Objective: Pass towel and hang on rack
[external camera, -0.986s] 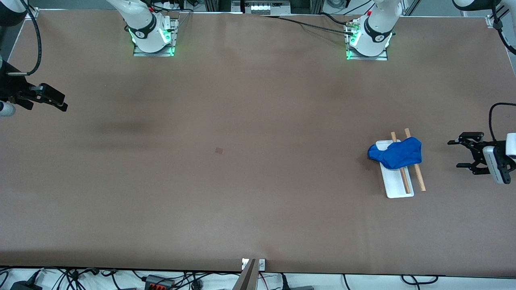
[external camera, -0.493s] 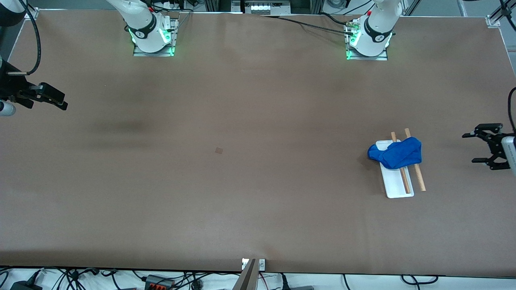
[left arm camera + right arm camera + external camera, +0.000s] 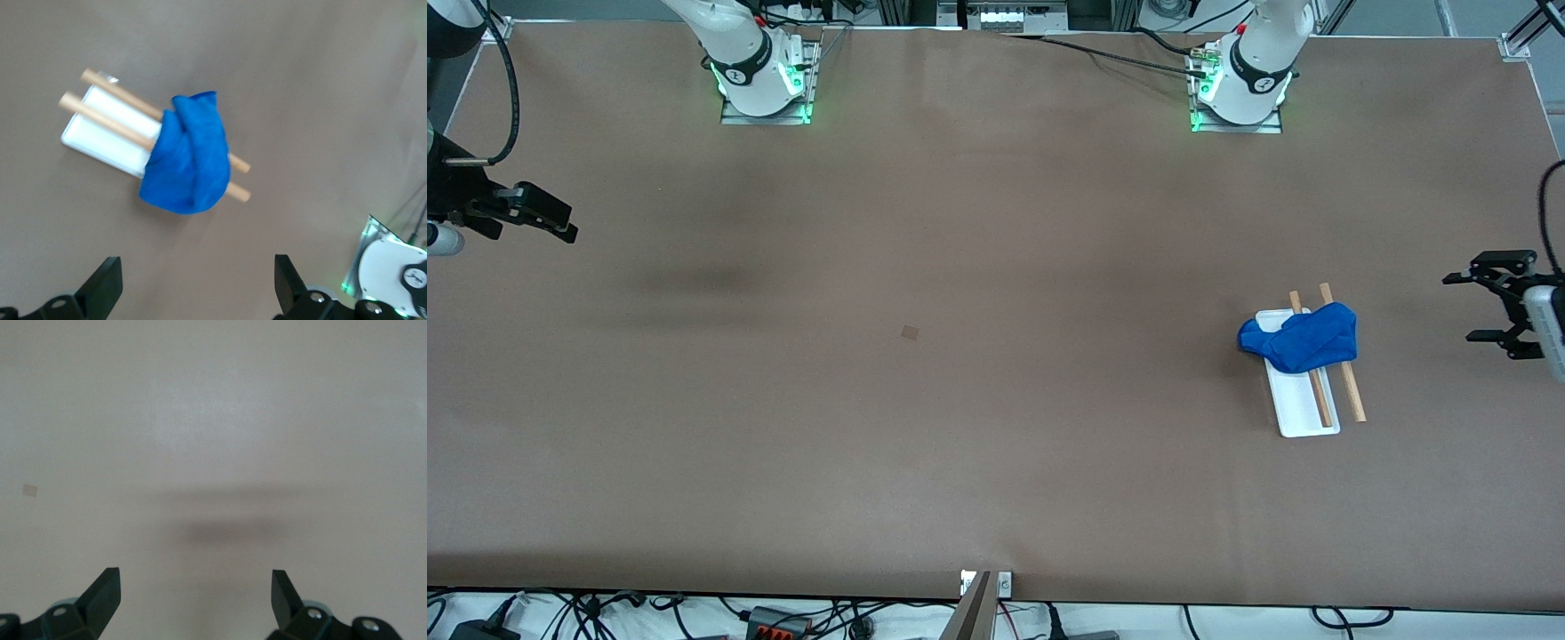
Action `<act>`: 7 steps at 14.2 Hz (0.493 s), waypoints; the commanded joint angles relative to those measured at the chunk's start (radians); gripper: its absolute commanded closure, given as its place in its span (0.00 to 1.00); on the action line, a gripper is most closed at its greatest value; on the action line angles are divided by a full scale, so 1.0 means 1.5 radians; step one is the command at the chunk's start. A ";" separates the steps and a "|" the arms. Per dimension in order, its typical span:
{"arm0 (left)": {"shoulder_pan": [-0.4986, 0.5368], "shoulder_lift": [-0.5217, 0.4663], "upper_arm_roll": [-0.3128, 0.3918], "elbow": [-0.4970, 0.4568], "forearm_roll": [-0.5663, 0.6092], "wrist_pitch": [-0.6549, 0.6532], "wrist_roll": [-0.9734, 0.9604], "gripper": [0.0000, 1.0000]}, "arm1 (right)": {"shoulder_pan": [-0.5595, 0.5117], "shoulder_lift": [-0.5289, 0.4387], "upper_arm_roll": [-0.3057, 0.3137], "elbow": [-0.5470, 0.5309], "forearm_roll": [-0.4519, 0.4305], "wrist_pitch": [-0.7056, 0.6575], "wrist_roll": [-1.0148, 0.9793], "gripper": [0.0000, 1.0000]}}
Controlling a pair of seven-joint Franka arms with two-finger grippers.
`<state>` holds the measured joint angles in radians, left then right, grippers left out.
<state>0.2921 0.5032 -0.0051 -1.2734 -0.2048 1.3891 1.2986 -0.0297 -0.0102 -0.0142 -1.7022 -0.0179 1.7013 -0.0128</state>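
Now the towel (image 3: pixel 1300 348) lies draped across both wooden rods of the rack (image 3: pixel 1303 418), bunched toward the rods' 12 o'clock end in the front view, one fold spilling over the white tray base toward 9 o'clock. The left wrist view confirms it: the cloth sits over both rods, with bare rod showing on either side of it. The rack stands on the table (image 3: pixel 960 400) toward the left arm's end, at about 3 o'clock from the table's centre.

What changed in the last second: the left gripper (image 3: pixel 1494 307) has risen higher above the table, near the 3 o'clock edge of the front view, and is still moving. Its fingers (image 3: pixel 107 283) are spread wide and carry nothing. Towel and rack have not shifted during that rise, so the cloth is resting on the rods by itself, without any support from the arm.

The right gripper (image 3: pixel 547 222) waits over the table's edge at 9 o'clock in the front view, unmoved across the second; its fingers are likewise spread and empty, with only bare table below it in the right wrist view.

Judgement: the pass and the hang both look complete, and the left arm's withdrawal reads as the closing move. One remaining doubt is the uneven drape, with more cloth on the 9 o'clock side, which could let it slide if disturbed. No further contact seems called for.
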 commanded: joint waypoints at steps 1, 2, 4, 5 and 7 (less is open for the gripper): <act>-0.049 -0.003 0.001 0.032 0.031 -0.060 -0.054 0.00 | 0.000 -0.005 0.002 0.003 -0.003 -0.005 -0.009 0.00; -0.061 -0.004 0.001 0.036 0.030 -0.064 -0.072 0.00 | 0.000 -0.005 0.001 0.003 -0.003 -0.004 -0.008 0.00; -0.085 -0.004 0.002 0.053 0.030 -0.074 -0.094 0.00 | 0.000 -0.004 0.002 0.003 -0.003 -0.003 -0.008 0.00; -0.089 -0.004 0.000 0.057 0.029 -0.084 -0.109 0.00 | 0.000 -0.004 0.002 0.003 -0.003 -0.003 -0.008 0.00; -0.090 -0.004 0.000 0.058 0.030 -0.095 -0.126 0.00 | 0.000 -0.003 0.002 0.004 -0.003 -0.002 -0.008 0.00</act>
<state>0.1565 0.4946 -0.0057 -1.2121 -0.1863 1.2825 1.1327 -0.0287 -0.0102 -0.0137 -1.7022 -0.0179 1.7016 -0.0129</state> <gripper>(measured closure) 0.000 0.000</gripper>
